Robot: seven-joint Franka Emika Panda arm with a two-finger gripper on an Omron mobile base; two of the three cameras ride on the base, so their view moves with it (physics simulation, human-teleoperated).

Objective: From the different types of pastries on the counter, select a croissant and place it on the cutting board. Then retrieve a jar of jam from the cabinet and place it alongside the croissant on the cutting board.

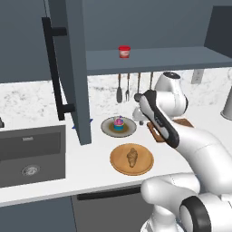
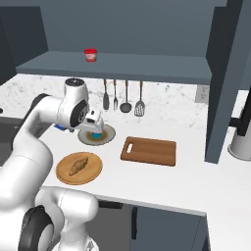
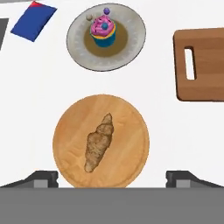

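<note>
I am hovering above the croissant (image 3: 98, 142), which is lying in the middle of the round wooden plate (image 3: 131, 118), well apart from the board (image 3: 205, 65). My gripper (image 3: 112, 177) is holding its jaws spread wide and empty. The croissant's long axis is running almost across the line between my fingertips, tilted slightly, so I judge a straight descent should fit.

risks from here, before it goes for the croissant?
1. The croissant lies diagonal on the round wooden plate; the open gripper may need rotating to span it.
2. The cupcake sits close behind; a swing toward the cutting board could clip it.
</note>
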